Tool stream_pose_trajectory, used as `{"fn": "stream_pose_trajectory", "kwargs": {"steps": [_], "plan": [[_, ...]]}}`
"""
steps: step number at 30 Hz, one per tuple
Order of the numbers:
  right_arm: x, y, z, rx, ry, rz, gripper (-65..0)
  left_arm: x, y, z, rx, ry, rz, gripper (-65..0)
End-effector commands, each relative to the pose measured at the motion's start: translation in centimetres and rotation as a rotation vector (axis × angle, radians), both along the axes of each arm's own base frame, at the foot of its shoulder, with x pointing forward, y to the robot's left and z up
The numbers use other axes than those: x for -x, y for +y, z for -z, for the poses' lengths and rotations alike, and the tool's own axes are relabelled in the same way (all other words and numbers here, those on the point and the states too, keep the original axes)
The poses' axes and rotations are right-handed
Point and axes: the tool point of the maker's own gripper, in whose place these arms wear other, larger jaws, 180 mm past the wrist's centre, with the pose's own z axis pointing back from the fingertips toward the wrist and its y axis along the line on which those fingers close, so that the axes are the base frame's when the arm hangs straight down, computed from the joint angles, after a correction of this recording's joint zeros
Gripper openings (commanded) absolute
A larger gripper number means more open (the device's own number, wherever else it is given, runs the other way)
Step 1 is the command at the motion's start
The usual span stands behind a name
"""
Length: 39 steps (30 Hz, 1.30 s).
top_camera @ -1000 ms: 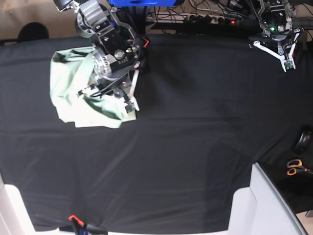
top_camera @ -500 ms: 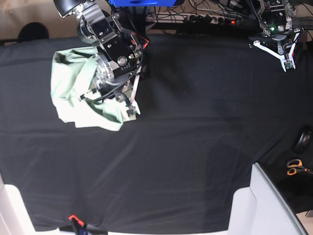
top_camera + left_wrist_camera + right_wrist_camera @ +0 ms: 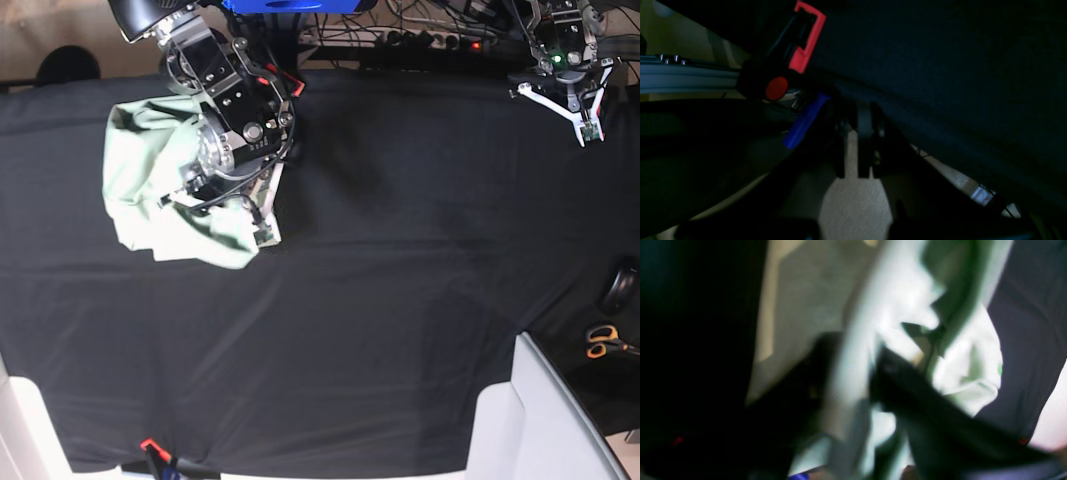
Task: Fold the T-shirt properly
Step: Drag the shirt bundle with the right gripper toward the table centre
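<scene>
One shirt point(image 3: 150, 195) lies bunched on the bench's point(image 3: 400, 300) far corner, on the right arm's side | right claw point(image 3: 262, 215) at its near edge, blurred, grip unclear | left claw point(image 3: 580, 110) shut, parked well apart | step: likely a late fold | next: lift clear, check edges line up

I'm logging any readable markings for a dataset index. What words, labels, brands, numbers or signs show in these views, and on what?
None can be read in any view.
T-shirt: plain mint fabric, no print visible; the right wrist view is too blurred to tell more.
Red clamp at the table edge: no lettering visible.
Black table cloth: unmarked.
Orange-handled scissors: too small to show any brand.
</scene>
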Motion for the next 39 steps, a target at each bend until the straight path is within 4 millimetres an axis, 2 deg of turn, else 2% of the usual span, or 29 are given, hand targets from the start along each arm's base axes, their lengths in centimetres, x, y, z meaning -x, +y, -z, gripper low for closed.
{"fn": "stream_pose_trajectory", "kwargs": {"steps": [1,3,4,8,12,17,22,26,30,39], "plan": [[-1.0,0.3,-1.3,-0.013,-0.056,0.023,-30.8,-0.3,0.7,-0.9,-0.035,-0.017,0.009,-60.0],[-0.7,0.4,-2.0,-0.036,-0.074,0.041,-18.7,-0.4,0.7,-0.9,-0.035,-0.018,0.009,-60.0],[-0.7,0.5,-2.5,-0.048,-0.084,0.043,-16.4,-0.4,0.7,-0.9,-0.035,-0.018,0.009,-60.0],[-0.3,1.0,-4.9,-0.093,-0.097,0.044,-15.8,-0.6,0.7,-0.9,-0.035,-0.023,0.009,-60.0],[0.7,2.9,-7.0,-0.137,-0.100,-0.014,-15.8,-0.7,0.7,-1.0,-0.035,-0.026,0.009,-60.0],[1.6,4.4,-6.9,-0.150,-0.083,-0.065,-15.4,-0.6,0.7,-0.9,-0.035,-0.024,0.009,-60.0],[1.3,4.9,-6.5,-0.152,-0.080,-0.066,-15.4,-0.4,0.7,-0.9,-0.035,-0.020,0.009,-60.0],[1.3,4.9,-4.1,-0.113,-0.057,-0.097,-15.4,-0.4,0.7,-0.9,-0.035,-0.018,0.009,-60.0],[1.5,5.6,-3.2,-0.122,-0.066,-0.120,-15.4,-0.4,0.7,-0.9,-0.035,-0.018,0.009,-60.0],[1.8,7.0,-3.9,-0.159,-0.064,-0.161,-15.1,-0.5,0.8,-0.9,-0.036,-0.021,0.010,-60.0]]}}
